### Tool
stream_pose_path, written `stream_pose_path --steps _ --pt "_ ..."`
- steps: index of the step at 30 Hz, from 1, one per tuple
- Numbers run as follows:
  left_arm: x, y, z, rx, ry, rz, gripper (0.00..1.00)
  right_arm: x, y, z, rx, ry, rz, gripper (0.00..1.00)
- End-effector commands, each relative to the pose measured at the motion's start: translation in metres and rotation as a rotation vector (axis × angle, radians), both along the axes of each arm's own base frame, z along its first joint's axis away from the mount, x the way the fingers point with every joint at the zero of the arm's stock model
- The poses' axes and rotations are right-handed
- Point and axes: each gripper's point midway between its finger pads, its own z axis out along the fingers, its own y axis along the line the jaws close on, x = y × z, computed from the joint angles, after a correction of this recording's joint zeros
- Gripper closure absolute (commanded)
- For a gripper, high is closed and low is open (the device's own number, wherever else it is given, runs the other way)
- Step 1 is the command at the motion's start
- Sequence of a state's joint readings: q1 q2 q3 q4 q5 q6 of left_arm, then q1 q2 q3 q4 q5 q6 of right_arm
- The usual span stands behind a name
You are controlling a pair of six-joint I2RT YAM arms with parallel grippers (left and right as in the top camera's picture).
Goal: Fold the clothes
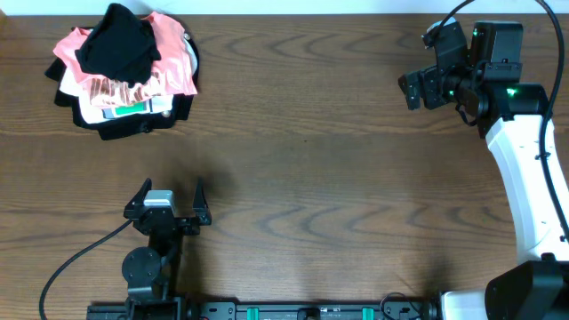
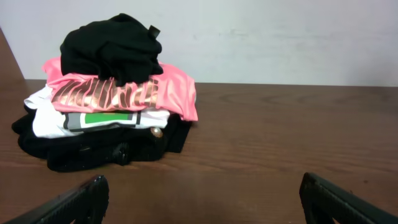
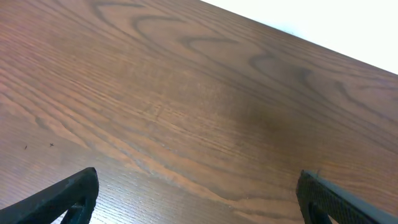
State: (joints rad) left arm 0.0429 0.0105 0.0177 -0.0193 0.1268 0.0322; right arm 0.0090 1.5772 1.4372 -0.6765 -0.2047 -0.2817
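The clothes, a limp black garment, lie crumpled on top of a pile at the table's far left corner; in the left wrist view the clothes crown that pile at the upper left. My left gripper is open near the front edge, well short of the pile, and the left gripper has only bare wood between its fingers. My right gripper hovers open at the far right. Under the right gripper there is nothing but table.
Beneath the black garment lie a salmon-pink shirt with dark lettering, a white folded garment with a green mark, and another dark garment at the bottom. A white wall runs behind the wooden table.
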Motion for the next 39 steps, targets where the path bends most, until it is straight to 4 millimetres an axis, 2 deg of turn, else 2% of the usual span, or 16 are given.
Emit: stream_pose_path --steps 1,9,12,16,22,26,29,33,35,39 --pt "-0.001 -0.002 -0.015 -0.007 0.048 -0.011 0.02 0.0 0.001 0.005 -0.012 -0.014 0.012 0.01" --pt "-0.001 -0.002 -0.015 -0.007 0.048 -0.011 0.02 0.0 0.001 0.004 -0.012 -0.013 0.013 0.01" --pt "-0.001 -0.002 -0.015 -0.007 0.048 -0.011 0.02 -0.006 0.002 0.012 -0.011 -0.021 0.014 0.01" --pt "-0.001 -0.002 -0.015 -0.007 0.047 -0.011 0.02 -0.025 0.002 0.041 -0.021 -0.073 0.011 0.01" --pt "-0.001 -0.002 -0.015 -0.007 0.047 -0.011 0.02 -0.07 0.006 0.095 0.013 -0.199 -0.001 0.01" --pt "-0.001 -0.002 -0.015 -0.007 0.048 -0.011 0.02 -0.095 0.005 0.136 0.098 -0.392 -0.055 0.01" --pt "-0.001 -0.002 -0.015 -0.007 0.047 -0.011 0.02 -0.112 0.005 0.151 0.153 -0.53 -0.076 0.01" --pt "-0.001 -0.002 -0.015 -0.007 0.047 -0.011 0.02 -0.135 0.004 0.15 0.197 -0.697 -0.08 0.01" --pt "-0.001 -0.002 -0.015 -0.007 0.047 -0.011 0.02 -0.147 0.003 0.138 0.219 -0.744 -0.084 0.01" --pt "-0.001 -0.002 -0.015 -0.007 0.048 -0.011 0.02 -0.162 0.002 0.1 0.287 -0.761 -0.113 0.01"
